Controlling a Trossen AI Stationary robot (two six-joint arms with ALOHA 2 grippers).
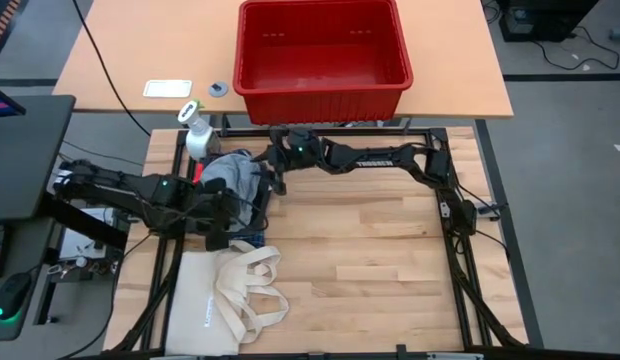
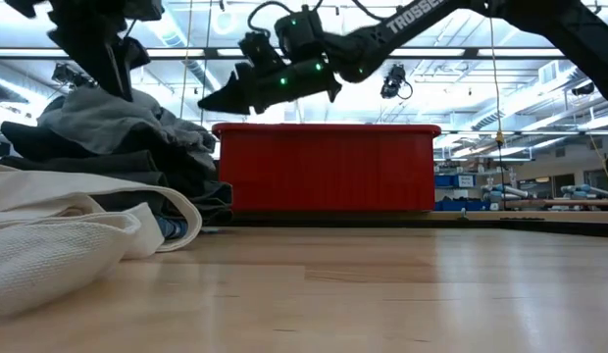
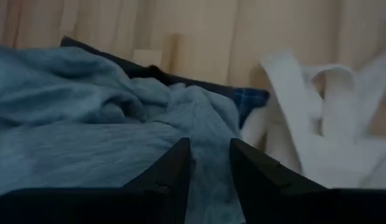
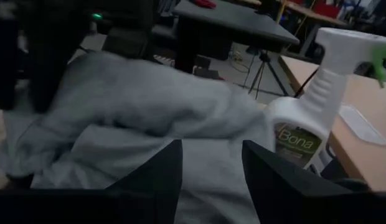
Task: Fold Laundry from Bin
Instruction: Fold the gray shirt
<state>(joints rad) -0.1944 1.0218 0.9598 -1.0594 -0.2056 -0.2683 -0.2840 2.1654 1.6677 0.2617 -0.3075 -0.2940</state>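
Left end effector (image 1: 218, 232) hovers above the laundry (image 1: 235, 180), fingers (image 3: 174, 168) part-open with nothing between them. Tote (image 1: 230, 290) lies just beside the pile, handles touching it. Right end effector (image 1: 275, 178) hovers at the pile's far edge, fingers apart, holding nothing. Spray bottle (image 1: 197, 135) stands against the pile. Bin (image 1: 320, 52) looks empty, well back. Risks: lifting drags a tote handle along, or the right arm tips the bottle
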